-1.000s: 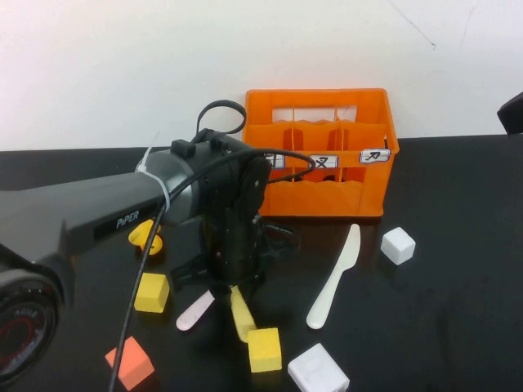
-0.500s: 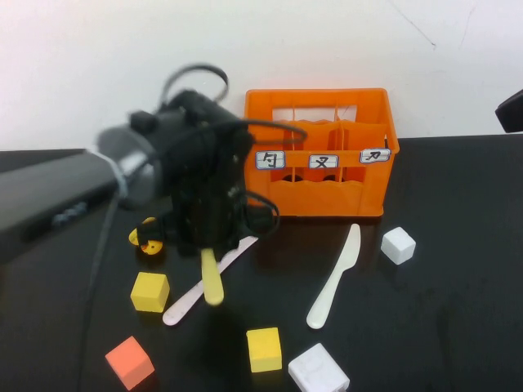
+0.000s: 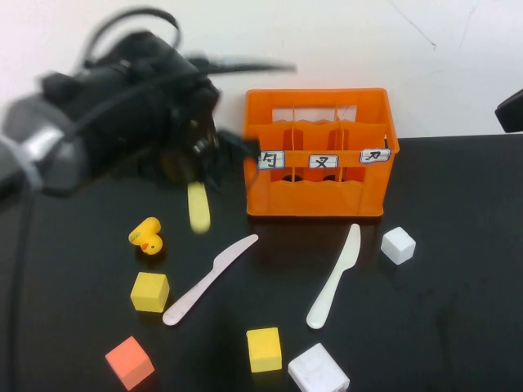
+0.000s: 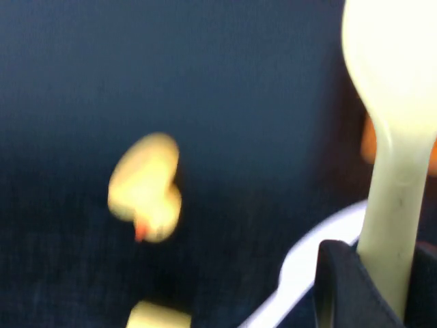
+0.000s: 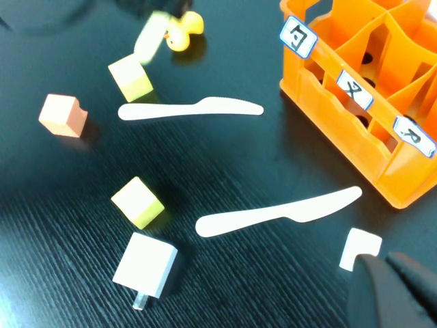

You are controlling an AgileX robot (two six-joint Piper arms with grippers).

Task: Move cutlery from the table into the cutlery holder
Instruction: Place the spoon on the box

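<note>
My left gripper (image 3: 196, 173) is raised above the table, left of the orange cutlery holder (image 3: 327, 200). It is shut on a pale yellow spoon (image 3: 197, 208) that hangs down from it; the left wrist view shows the spoon (image 4: 396, 137) pinched between the fingers (image 4: 345, 287). A pink knife (image 3: 211, 279) and a white knife (image 3: 335, 276) lie on the black table in front of the holder. My right gripper (image 5: 403, 287) is shut and empty, held high at the right edge (image 3: 511, 110).
A yellow duck (image 3: 147, 237), two yellow cubes (image 3: 150, 291) (image 3: 264, 349), an orange cube (image 3: 129, 362) and two white cubes (image 3: 398, 245) (image 3: 317, 371) are scattered around the knives. The holder's labelled compartments (image 5: 369, 89) are open at the top.
My left gripper has lifted the yellow spoon off the table and moved up and back toward the holder's left side. The pink knife stayed in about the same place as the arm left.
</note>
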